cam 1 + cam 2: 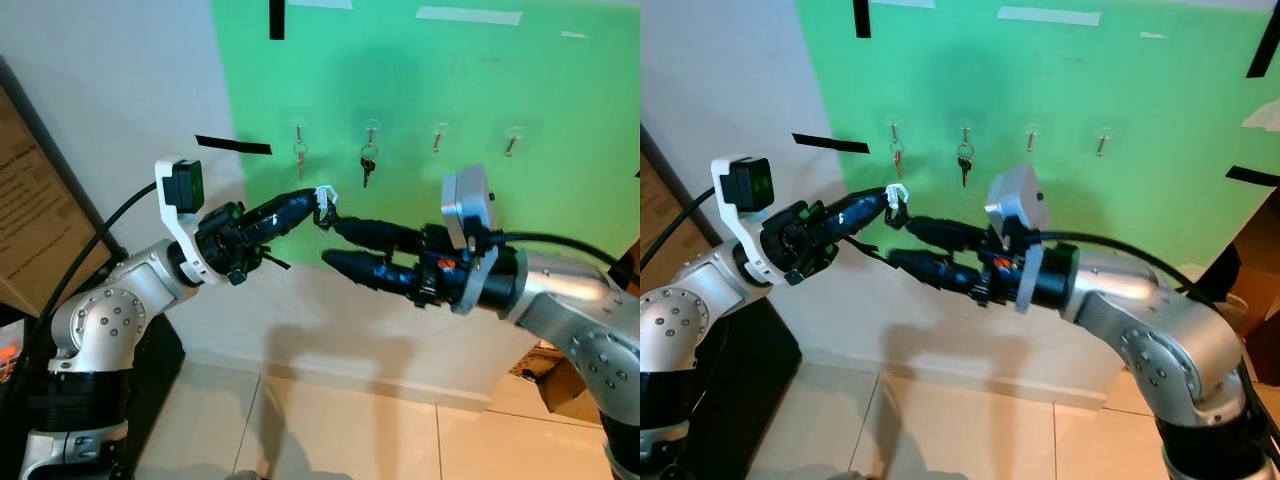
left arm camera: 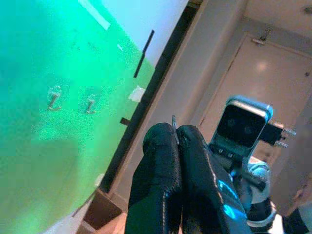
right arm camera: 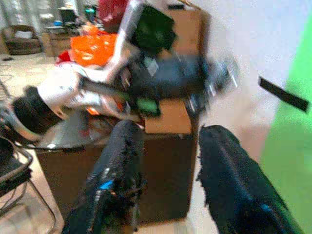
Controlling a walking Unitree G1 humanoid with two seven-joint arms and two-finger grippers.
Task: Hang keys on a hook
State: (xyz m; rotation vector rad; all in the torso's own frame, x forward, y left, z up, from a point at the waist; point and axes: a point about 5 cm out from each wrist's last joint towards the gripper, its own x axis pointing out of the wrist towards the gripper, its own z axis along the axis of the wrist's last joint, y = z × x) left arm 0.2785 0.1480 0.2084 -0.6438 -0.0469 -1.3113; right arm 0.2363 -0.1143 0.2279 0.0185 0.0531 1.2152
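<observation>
Left eye view: showing four small clear adhesive hooks in a row on the bright green wall panel (image 1: pixel 500 80), the first hook (image 1: pixel 298 128) and second hook (image 1: pixel 371 128) already carrying keys, the third hook (image 1: pixel 440 133) and fourth hook (image 1: pixel 514 135) bare. Reaching up toward the row, the left gripper (image 1: pixel 318 205), clenched on a small white-and-metal key ring (image 1: pixel 325 197) at its tips. Hovering just beside and below it, the right gripper (image 1: pixel 338 243), black fingers spread and grasping nothing.

Right eye view: giving the same layout, key ring (image 1: pixel 896 193) sitting below the first hooked key bunch (image 1: pixel 897 156) and left of the second bunch (image 1: pixel 963 165).

Left wrist view: looking along pressed-together fingers (image 2: pixel 165 175), a thin metal sliver poking out between them, two bare hooks (image 2: pixel 70 100) well apart on the green panel.

Right wrist view: blurred, fingers (image 3: pixel 117 170) parted, left arm crossing ahead.

Judging the step as carrying the ring to a bare hook: needing a shift rightward past the occupied hooks, ring opening kept facing the wall, lifting above the hook tip, then lowering before loosening, right gripper staying clear.
</observation>
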